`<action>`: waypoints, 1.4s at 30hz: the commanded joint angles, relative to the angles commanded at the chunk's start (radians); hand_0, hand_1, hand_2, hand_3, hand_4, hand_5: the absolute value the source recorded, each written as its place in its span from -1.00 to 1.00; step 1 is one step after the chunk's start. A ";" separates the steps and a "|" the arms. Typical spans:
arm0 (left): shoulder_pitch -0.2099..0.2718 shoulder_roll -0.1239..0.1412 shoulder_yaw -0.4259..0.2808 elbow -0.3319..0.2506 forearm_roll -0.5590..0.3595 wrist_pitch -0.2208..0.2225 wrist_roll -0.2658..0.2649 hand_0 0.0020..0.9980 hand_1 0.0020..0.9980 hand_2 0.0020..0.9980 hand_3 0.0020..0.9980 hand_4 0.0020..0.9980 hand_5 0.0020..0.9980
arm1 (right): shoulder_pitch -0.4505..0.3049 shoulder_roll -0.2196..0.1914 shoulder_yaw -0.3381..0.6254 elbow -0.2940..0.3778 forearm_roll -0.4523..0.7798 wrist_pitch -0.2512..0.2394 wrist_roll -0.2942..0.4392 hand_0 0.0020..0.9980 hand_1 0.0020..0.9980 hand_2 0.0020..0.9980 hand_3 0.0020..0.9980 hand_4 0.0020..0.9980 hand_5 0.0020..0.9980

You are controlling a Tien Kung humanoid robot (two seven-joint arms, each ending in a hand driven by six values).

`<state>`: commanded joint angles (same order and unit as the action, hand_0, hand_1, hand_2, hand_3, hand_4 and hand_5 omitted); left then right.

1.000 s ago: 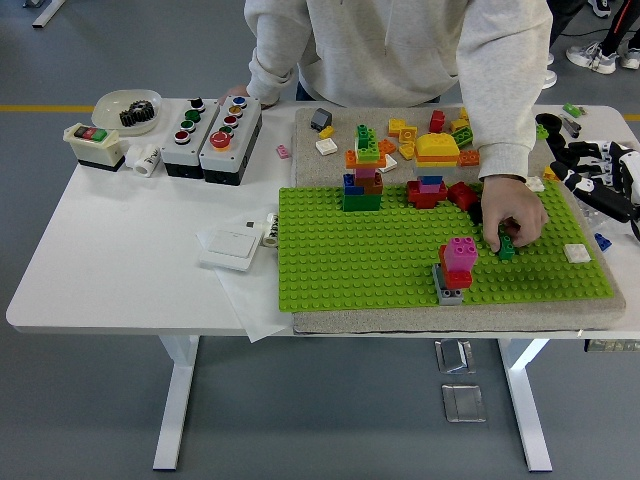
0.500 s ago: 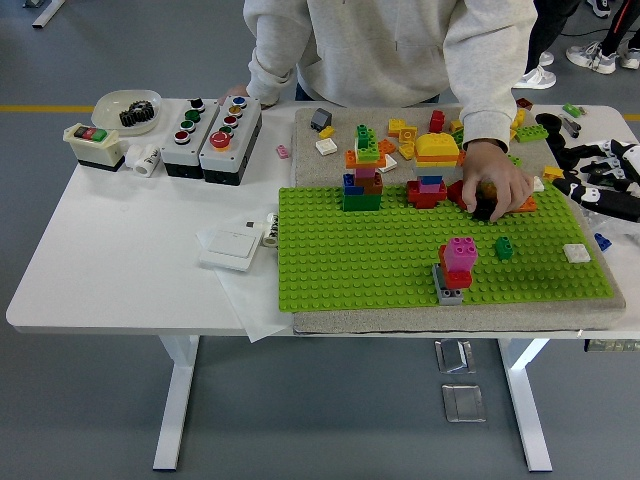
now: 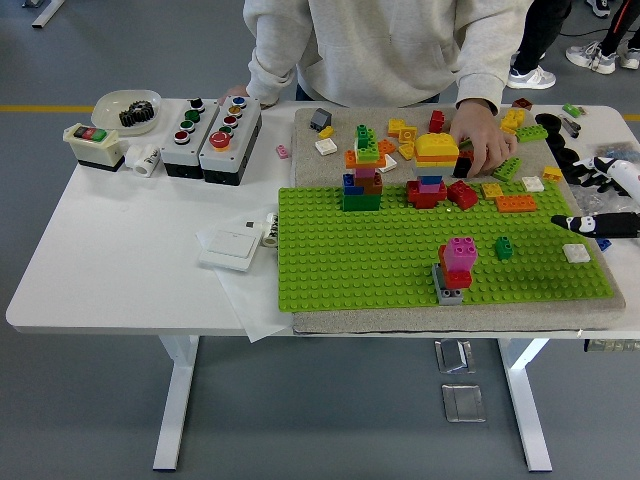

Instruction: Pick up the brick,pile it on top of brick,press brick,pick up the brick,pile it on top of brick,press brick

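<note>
So far a pink-topped stack (image 3: 455, 266) stands on the green baseplate (image 3: 340, 260), a loose green brick (image 3: 504, 248) just right of it, unpicked; my right hand (image 3: 600, 200) hovers farther right, open and empty.

- One view only, from my head camera, set high on my side of the white table (image 3: 120, 260).
- It faces forward and down; the near edge runs along the bottom.
- Moderate distance: most of the tabletop, legs and floor in frame.
</note>
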<state>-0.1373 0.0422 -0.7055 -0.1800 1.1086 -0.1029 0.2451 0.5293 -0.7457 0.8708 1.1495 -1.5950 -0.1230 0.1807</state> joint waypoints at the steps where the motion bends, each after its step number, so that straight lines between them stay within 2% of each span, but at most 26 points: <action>1: 0.000 0.000 -0.001 0.000 0.002 0.000 0.000 0.59 0.41 0.19 0.07 0.05 0.02 | 0.005 -0.001 -0.008 -0.006 -0.008 0.005 0.001 0.33 0.44 0.56 0.65 0.89 -0.15; 2: 0.001 0.000 -0.001 0.000 0.004 0.000 0.001 0.59 0.41 0.19 0.07 0.05 0.02 | 0.011 -0.002 -0.015 -0.011 -0.014 0.010 0.002 0.33 0.44 0.56 0.65 0.89 -0.15; 3: 0.001 0.000 0.000 0.000 0.004 -0.001 0.000 0.59 0.41 0.18 0.07 0.05 0.02 | 0.018 -0.002 -0.027 -0.018 -0.020 0.015 0.004 0.36 0.45 0.58 0.66 0.91 -0.25; 11: 0.000 -0.001 0.009 0.000 -0.006 0.000 -0.002 0.59 0.41 0.19 0.07 0.05 0.02 | 0.092 0.007 -0.147 -0.066 -0.074 0.044 0.025 0.39 0.46 0.58 0.67 0.90 -0.31; 17: -0.003 0.000 0.010 0.000 -0.015 0.002 -0.004 0.59 0.41 0.18 0.07 0.05 0.02 | 0.120 0.026 -0.196 -0.082 -0.094 0.052 0.028 0.39 0.47 0.59 0.67 0.91 -0.33; 24: -0.005 0.000 0.012 0.000 -0.018 0.002 -0.003 0.59 0.40 0.18 0.07 0.05 0.02 | 0.140 0.062 -0.219 -0.111 -0.098 0.046 0.026 0.40 0.48 0.59 0.67 0.91 -0.31; 28: -0.004 0.000 0.013 0.000 -0.016 0.001 -0.002 0.60 0.40 0.18 0.07 0.05 0.02 | 0.145 0.068 -0.224 -0.120 -0.111 0.045 0.024 0.40 0.48 0.59 0.67 0.90 -0.30; 42: -0.003 0.002 0.011 0.000 -0.009 0.000 0.001 0.58 0.39 0.18 0.07 0.05 0.02 | 0.135 0.060 -0.215 -0.093 -0.136 0.045 0.011 0.41 0.48 0.59 0.68 0.90 -0.38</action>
<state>-0.1406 0.0446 -0.6943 -0.1800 1.0994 -0.1033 0.2457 0.6642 -0.6857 0.6561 1.0565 -1.7312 -0.0785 0.1913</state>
